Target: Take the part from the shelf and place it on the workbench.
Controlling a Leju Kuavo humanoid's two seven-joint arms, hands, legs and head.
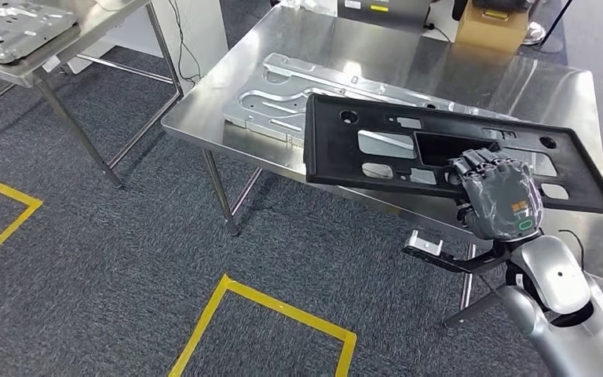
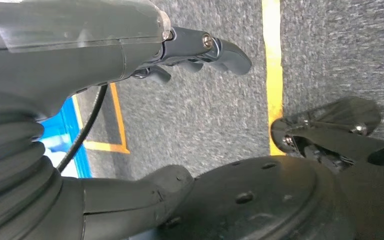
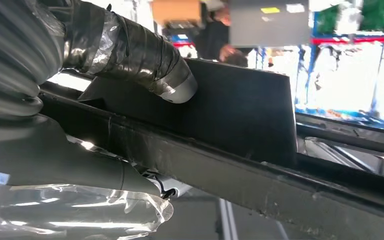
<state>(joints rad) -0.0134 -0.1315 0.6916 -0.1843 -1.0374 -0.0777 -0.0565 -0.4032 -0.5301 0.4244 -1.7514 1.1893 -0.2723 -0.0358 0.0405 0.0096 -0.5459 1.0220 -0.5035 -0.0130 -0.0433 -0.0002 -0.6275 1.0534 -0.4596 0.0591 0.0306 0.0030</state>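
A long flat black plastic part (image 1: pixel 408 145) with several cut-outs hangs over the steel workbench (image 1: pixel 377 55), tilted, its near edge past the bench's front. My right hand (image 1: pixel 493 192) grips that near edge, fingers curled over the rim into a recess. In the right wrist view the taped thumb (image 3: pixel 130 50) presses the black part (image 3: pixel 240 110) from one side while the wrapped fingers (image 3: pixel 70 200) sit on the other. My left hand (image 2: pixel 190 50) hangs over grey carpet with its fingers apart and nothing in it.
A silver stamped metal panel (image 1: pixel 283 98) lies on the workbench, partly under the black part. A cardboard box (image 1: pixel 491 27) stands at the bench's far edge. A second steel table (image 1: pixel 16 47) with metal sheets is at the far left. Yellow floor tape (image 1: pixel 275 306) marks the carpet.
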